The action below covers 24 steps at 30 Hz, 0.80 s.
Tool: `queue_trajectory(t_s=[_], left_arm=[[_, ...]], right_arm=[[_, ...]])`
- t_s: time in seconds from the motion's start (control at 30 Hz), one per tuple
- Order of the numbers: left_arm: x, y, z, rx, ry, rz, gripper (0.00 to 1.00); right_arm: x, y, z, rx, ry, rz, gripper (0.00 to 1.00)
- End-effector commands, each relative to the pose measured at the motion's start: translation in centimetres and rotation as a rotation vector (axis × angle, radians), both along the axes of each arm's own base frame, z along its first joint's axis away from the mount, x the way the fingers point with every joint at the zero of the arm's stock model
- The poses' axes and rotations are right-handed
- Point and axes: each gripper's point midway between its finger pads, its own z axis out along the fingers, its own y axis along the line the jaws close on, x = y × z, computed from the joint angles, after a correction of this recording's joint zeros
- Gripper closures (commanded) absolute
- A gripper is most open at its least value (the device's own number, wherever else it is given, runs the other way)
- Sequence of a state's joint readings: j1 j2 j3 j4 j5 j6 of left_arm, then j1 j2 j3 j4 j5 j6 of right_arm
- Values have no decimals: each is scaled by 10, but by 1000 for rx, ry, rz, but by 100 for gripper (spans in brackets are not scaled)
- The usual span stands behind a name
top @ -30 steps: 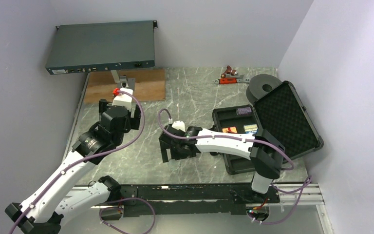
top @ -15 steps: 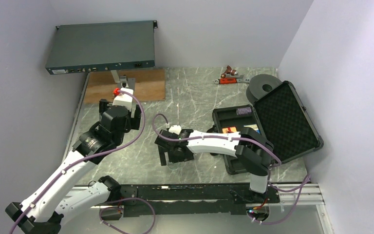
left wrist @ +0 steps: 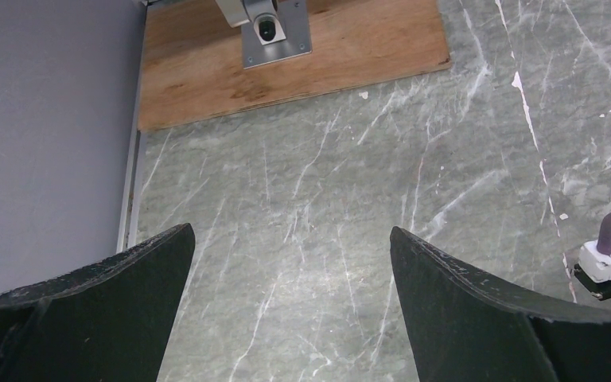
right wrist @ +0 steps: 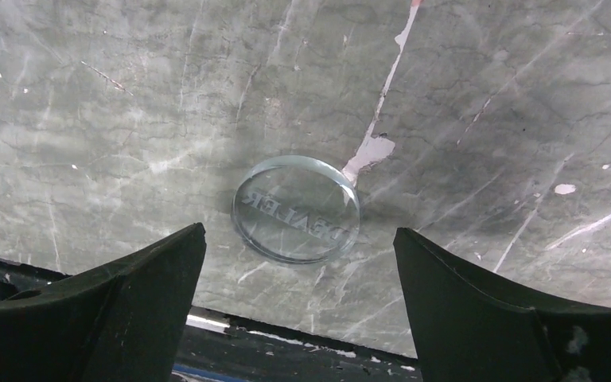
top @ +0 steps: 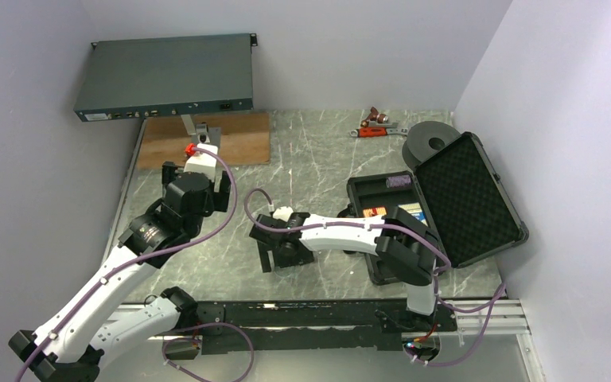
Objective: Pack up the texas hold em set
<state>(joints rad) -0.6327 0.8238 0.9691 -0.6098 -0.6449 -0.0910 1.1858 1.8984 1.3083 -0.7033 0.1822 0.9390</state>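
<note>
The right tool [right wrist: 298, 231] stands wide apart, touching nothing; the clear round disc marked DEALER [right wrist: 296, 209] lies flat on the grey marble desk [right wrist: 127, 95] between its fingertips. The left tool [left wrist: 290, 231] is also spread wide.

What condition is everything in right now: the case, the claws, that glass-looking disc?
Black case: open, lid tilted back.
Purple chip stack: lying inside the case.
Clear disc: flat on the table, not gripped.
Left gripper: open, empty.
Right gripper: open, straddling the disc.
</note>
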Motion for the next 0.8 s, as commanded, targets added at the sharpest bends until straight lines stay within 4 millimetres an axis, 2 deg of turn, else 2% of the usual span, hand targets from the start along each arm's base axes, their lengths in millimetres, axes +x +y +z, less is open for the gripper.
queue_trajectory(t_s=[0.0,0.23,0.53,0.77], left_arm=[[1,1,17,-26,-48,9,0],[1,1,18,-29,-49,6,0],[0,2,18,-31,-53,7,0],[-1,2,20,-35,-57,6,0]], right_arm=[[5,6,8,-3,-31,-12,9],[1,6,1,-40,-22,8,15],[0,10,-2,-49,-13,22,32],[-3,12,-6,-63,-3,31,35]])
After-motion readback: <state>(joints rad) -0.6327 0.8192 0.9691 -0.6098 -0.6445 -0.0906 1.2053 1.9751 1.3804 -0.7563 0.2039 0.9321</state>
